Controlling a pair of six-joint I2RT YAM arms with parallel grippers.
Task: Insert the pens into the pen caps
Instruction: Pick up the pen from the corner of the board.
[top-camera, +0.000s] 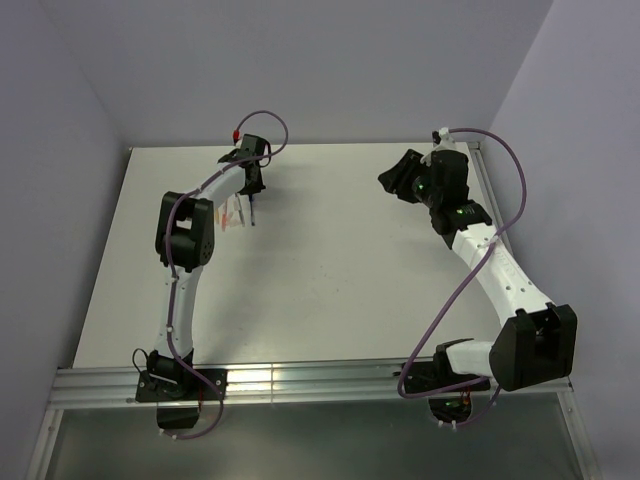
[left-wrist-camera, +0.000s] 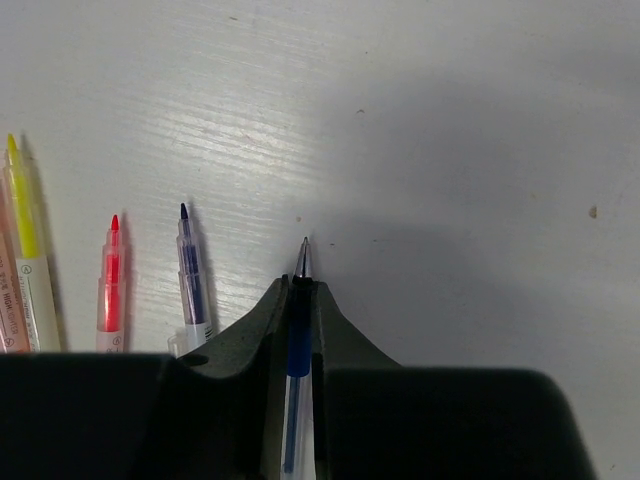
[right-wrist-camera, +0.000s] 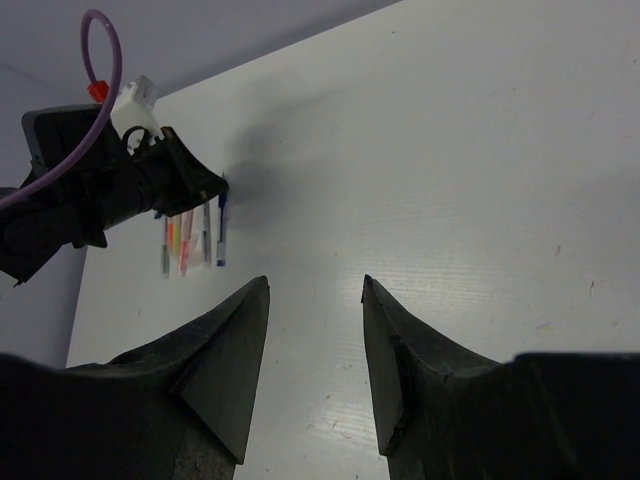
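A blue pen (left-wrist-camera: 297, 352) with a clear barrel lies between the fingers of my left gripper (left-wrist-camera: 302, 286), which is shut on it; its metal tip pokes out ahead of the fingertips, just over the white table (left-wrist-camera: 460, 150). To its left several uncapped pens lie side by side: a dark blue pen (left-wrist-camera: 190, 280), a red pen (left-wrist-camera: 111, 282) and a yellow pen (left-wrist-camera: 24, 228). From above, the left gripper (top-camera: 251, 197) stands at the row of pens (top-camera: 235, 216). My right gripper (right-wrist-camera: 315, 290) is open and holds nothing, hovering far right of them. The pen caps are out of view.
The purple walls close the table in at the back and both sides. The right arm (top-camera: 500, 275) reaches along the table's right edge, its gripper (top-camera: 392, 180) near the back right. An aluminium rail (top-camera: 320, 380) runs along the near edge.
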